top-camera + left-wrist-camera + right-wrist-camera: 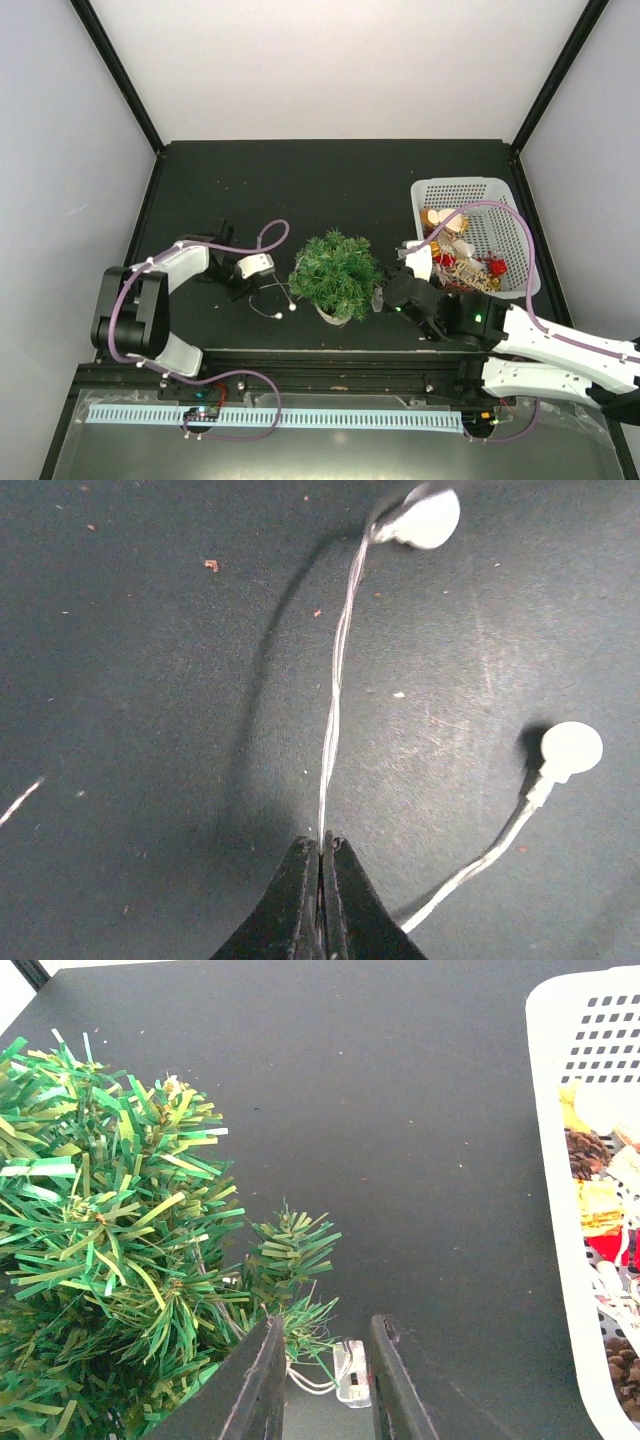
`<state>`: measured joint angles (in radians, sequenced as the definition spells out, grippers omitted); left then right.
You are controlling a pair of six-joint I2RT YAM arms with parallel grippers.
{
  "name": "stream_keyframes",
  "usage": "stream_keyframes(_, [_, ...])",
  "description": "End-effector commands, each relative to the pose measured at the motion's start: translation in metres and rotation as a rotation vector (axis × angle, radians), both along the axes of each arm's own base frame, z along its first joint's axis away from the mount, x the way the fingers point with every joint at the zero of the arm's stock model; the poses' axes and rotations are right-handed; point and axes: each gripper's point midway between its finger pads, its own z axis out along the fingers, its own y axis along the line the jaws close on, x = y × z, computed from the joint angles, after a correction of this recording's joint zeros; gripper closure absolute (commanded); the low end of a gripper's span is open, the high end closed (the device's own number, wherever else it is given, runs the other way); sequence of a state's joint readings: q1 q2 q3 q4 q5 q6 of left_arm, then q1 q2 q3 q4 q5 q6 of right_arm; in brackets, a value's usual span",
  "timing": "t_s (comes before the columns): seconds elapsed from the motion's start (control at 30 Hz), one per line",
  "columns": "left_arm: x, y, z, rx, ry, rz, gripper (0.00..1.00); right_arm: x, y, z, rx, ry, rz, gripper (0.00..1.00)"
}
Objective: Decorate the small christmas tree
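The small christmas tree (335, 275) stands upright at the middle of the black table, its bushy green branches (110, 1250) filling the left of the right wrist view. My left gripper (322, 845) is low over the table just left of the tree (258, 287), shut on a thin silver light wire (340, 650). Two white bulbs (430, 518) (570, 748) on that wire lie on the table. My right gripper (327, 1320) is at the tree's right lower side (385, 295), jaws apart. A small clear box (352, 1372) with wires lies between its fingers, unclamped.
A white mesh basket (515, 215) holding pine cones and red, gold and white ornaments stands at the right rear, its rim (560, 1160) along the right edge of the right wrist view. Black posts and pale walls close in the table.
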<state>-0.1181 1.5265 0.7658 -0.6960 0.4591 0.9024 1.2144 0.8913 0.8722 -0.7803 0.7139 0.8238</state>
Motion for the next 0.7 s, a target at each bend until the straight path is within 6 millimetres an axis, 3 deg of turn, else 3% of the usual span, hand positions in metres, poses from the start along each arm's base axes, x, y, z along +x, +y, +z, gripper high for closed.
stream_keyframes(0.0, [-0.005,0.001,0.029,-0.04,-0.056,0.004,0.98,0.003,-0.007,0.013,0.034,-0.034,-0.024,0.73])
stream_keyframes(0.23, [-0.018,0.009,0.082,-0.045,-0.187,-0.006,0.98,0.002,-0.013,0.02,0.043,-0.048,-0.027,0.74])
stream_keyframes(0.47, [-0.06,0.002,0.118,-0.081,-0.254,-0.086,0.98,0.0,-0.02,0.024,0.053,-0.061,-0.026,0.74])
stream_keyframes(0.67, [-0.101,-0.019,0.152,-0.142,-0.309,-0.211,0.98,-0.002,-0.024,0.035,0.047,-0.072,-0.013,0.76])
